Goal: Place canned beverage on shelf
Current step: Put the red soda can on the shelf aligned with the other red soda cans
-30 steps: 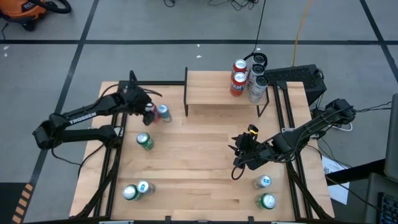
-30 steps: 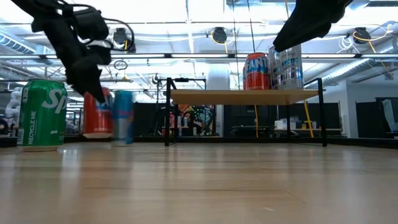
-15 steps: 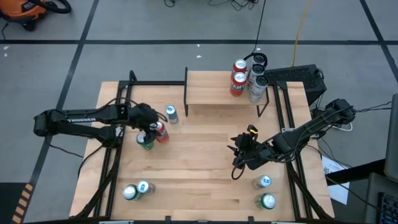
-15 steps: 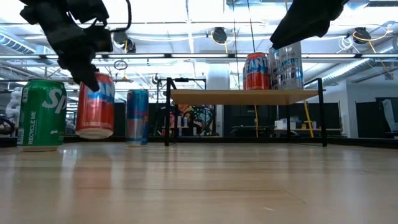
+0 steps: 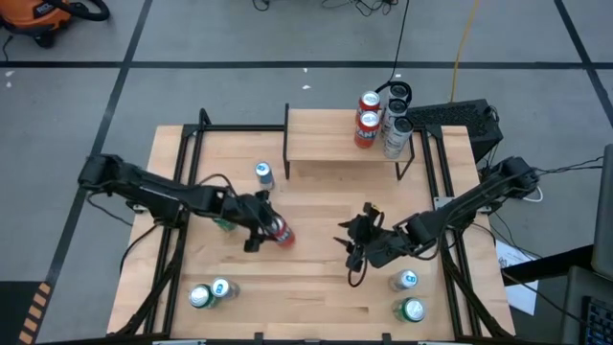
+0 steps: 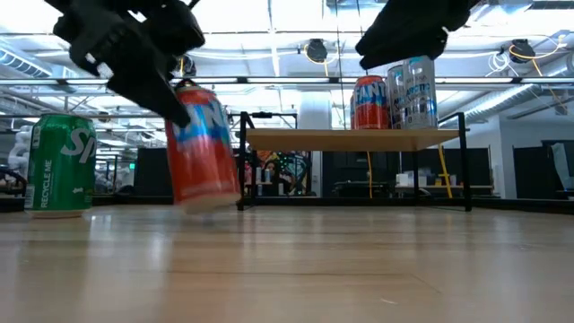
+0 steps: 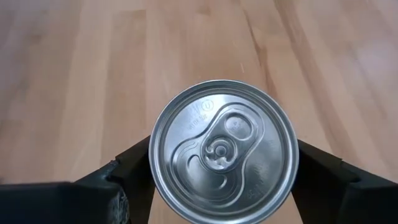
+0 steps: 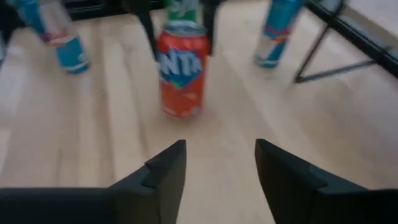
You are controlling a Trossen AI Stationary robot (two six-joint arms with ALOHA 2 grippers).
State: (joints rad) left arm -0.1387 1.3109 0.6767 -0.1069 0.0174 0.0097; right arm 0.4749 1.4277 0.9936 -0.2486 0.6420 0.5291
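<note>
Left end effector (image 5: 263, 226) is clamped on the orange soda can (image 5: 279, 230), one finger on each side of the can body; the left wrist view shows the lid centred between the two dark fingers. The can is tilted and, in the low view, just clear of the tabletop (image 5: 316, 287), roughly mid-tabletop and short of the shelf (image 5: 340, 139). The side grip makes sense: it leaves the base free to land flat on the board.

Right end effector (image 5: 356, 244) hangs above the tabletop right of centre, facing the carried can, fingers parted with nothing between them. Looks positioned for a handover or just waiting; can't say which.

The shelf sits at the tabletop's far edge: light wood board on thin black legs. Its right end already carries two orange cans (image 5: 367, 120) and three silver ones (image 5: 396, 134); the left part of the board is bare, so that's the likely drop zone.

Materials: smooth aluminium cylinder, plain silver lid with pull tab, glossy printed wall. It'll be slippery and dent under a hard squeeze. Tabletop is pale planked wood.

Other cans on the tabletop: a slim blue one (image 5: 264, 173) near the shelf's left legs, a green one (image 6: 61, 166) behind the left arm, pairs at the near-left (image 5: 209, 292) and near-right (image 5: 407, 295) corners.
</note>
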